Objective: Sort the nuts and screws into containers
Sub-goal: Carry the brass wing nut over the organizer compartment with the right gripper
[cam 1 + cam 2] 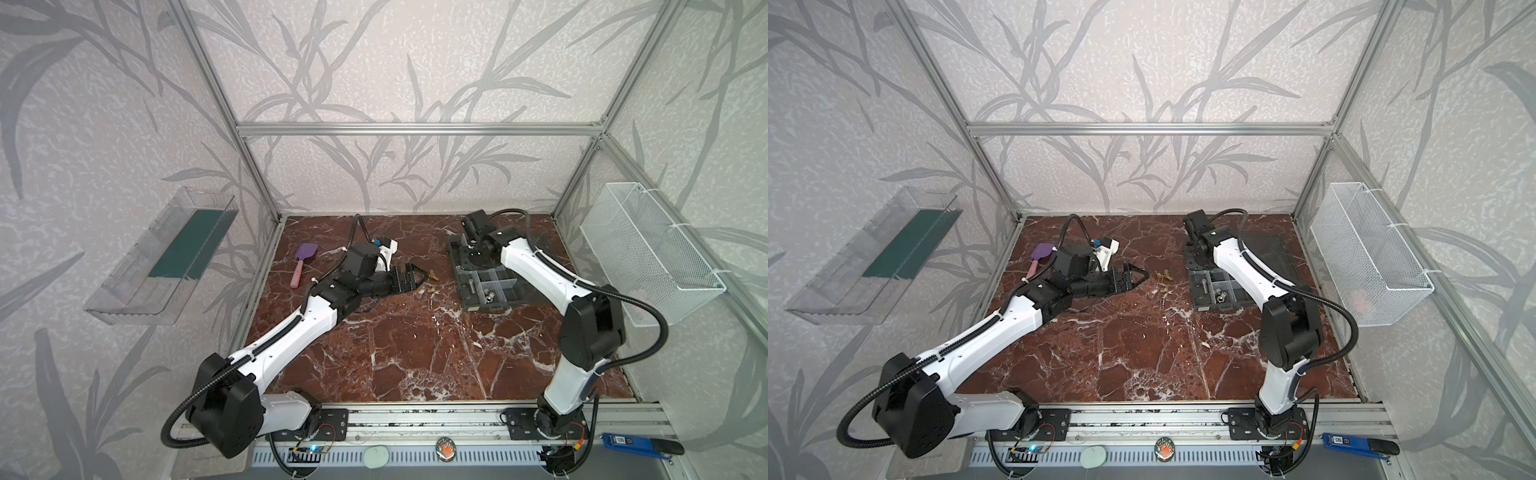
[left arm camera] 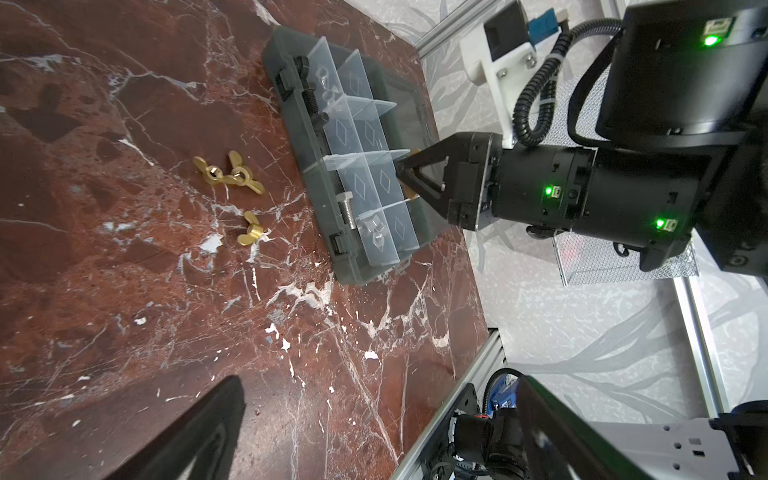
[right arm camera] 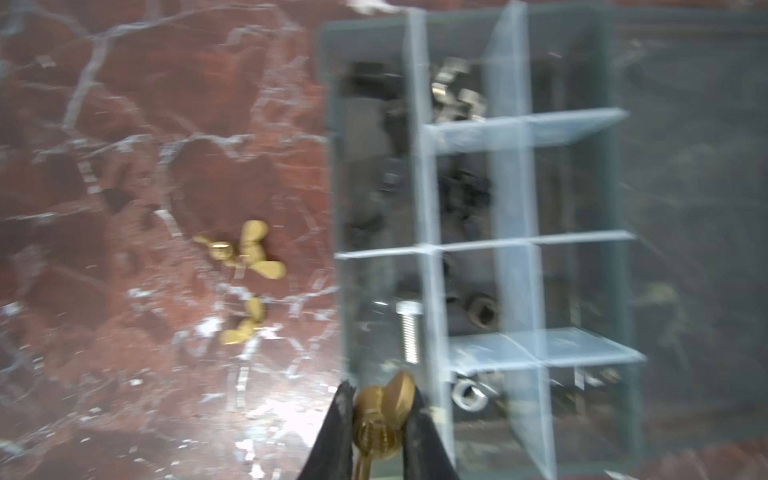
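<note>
Steadiness counts now: my right claw (image 3: 380,395) is clamped on a brass wing nut (image 3: 384,411) above the organizer box (image 2: 353,272), so I would centre it over a free compartment (image 2: 360,189), clear of the dividers (image 2: 361,156), lower, then release.

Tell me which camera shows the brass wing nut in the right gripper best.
The right wrist view: the brass wing nut sits large and close, clamped in the right gripper, though slightly blurred. The left wrist view shows only brass slivers at the fingertips. In both top views the right arm hides it.
</note>
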